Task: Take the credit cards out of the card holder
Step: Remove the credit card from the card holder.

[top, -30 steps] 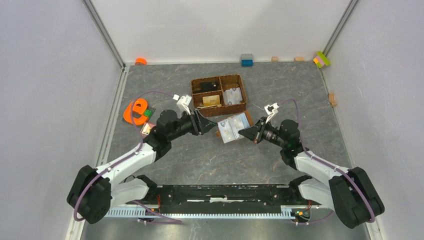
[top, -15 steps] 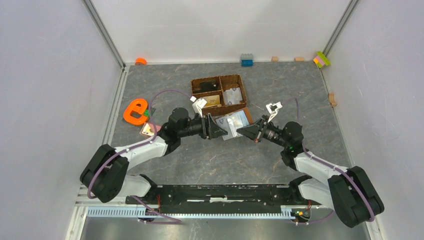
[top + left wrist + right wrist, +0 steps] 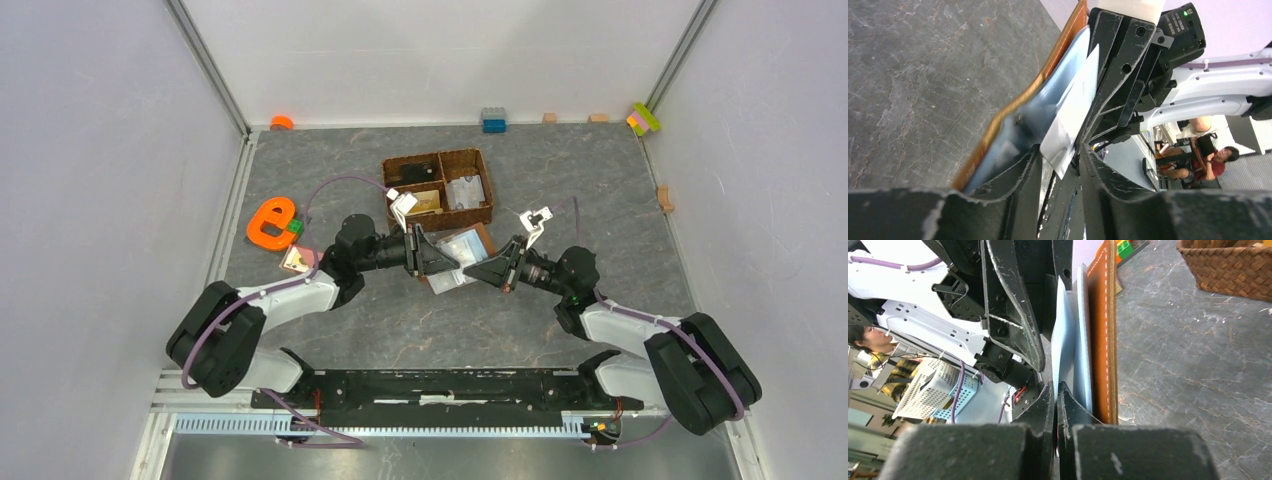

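Worktop (image 3: 400,320) of dark grey stone, seen from above, with an orange e-shaped piece (image 3: 270,222) at far left and a small tan square (image 3: 297,259) just beside it. The left hand (image 3: 437,262) reaches in from there to the card holder (image 3: 465,243), which sits mid-worktop, just in front of the basket (image 3: 440,153). In the left wrist view its fingers (image 3: 1018,180) stand apart on either side of the corner of a pale card (image 3: 1075,107) that sticks out of the holder's grey-blue inside. Whether they pinch the card cannot be told. In the basket behind, a gold card (image 3: 423,201) lies in a front compartment and something pale (image 3: 465,191) in the right one. The right hand (image 3: 470,272) meets the holder from the other side. It is closed tight, its tips against the pale inner edge, with the brown cover upright beside them in the right wrist view. A blue block (image 3: 493,120) and smaller coloured blocks line the back wall at right
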Available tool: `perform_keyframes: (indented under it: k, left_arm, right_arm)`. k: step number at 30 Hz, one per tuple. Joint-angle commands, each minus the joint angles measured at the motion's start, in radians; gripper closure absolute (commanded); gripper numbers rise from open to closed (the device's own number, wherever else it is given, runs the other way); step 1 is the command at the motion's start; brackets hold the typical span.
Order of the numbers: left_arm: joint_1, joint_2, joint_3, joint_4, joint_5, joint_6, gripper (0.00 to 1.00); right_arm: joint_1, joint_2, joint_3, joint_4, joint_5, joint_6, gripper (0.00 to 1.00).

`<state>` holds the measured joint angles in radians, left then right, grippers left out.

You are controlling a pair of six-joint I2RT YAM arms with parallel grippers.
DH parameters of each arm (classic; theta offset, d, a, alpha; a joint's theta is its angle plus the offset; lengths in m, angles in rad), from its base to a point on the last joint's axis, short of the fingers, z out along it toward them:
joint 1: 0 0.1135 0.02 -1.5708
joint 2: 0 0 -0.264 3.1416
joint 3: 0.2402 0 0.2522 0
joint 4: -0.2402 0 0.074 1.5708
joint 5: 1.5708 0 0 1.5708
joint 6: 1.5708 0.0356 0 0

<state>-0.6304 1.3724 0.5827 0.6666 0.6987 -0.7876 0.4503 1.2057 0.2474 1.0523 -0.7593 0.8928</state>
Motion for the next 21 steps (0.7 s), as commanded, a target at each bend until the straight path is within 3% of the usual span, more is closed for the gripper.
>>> perform_keyframes:
  k: [1,2,4,7,9,17,21]
  left_arm:
    - [-0.002,0.019,0.029,0.116,0.058,-0.055,0.7]
    - [-0.002,0.02,0.03,0.123,0.06,-0.059,0.81]
    - [0.001,0.019,0.033,0.1,0.05,-0.051,0.94]
    - [0.01,0.013,0.035,0.06,0.029,-0.036,0.98]
    - [0.018,0.012,0.032,0.06,0.027,-0.041,0.98]
    - [0.02,0.016,0.028,0.076,0.036,-0.052,0.98]
    - [0.025,0.014,0.025,0.073,0.032,-0.053,0.98]
  right_arm:
    - [0.025,-0.004,0.046,0.008,-0.012,-0.043,1.0]
    - [0.025,-0.004,0.047,0.01,-0.015,-0.043,1.0]
    - [0.024,-0.015,0.046,0.008,-0.015,-0.045,0.96]
    - [0.02,-0.047,0.048,-0.053,0.015,-0.086,0.75]
    - [0.009,-0.07,0.047,-0.104,0.041,-0.109,0.71]
    - [-0.074,-0.075,-0.02,0.04,0.019,0.008,0.91]
    - [-0.091,-0.053,-0.032,0.101,0.005,0.051,0.93]
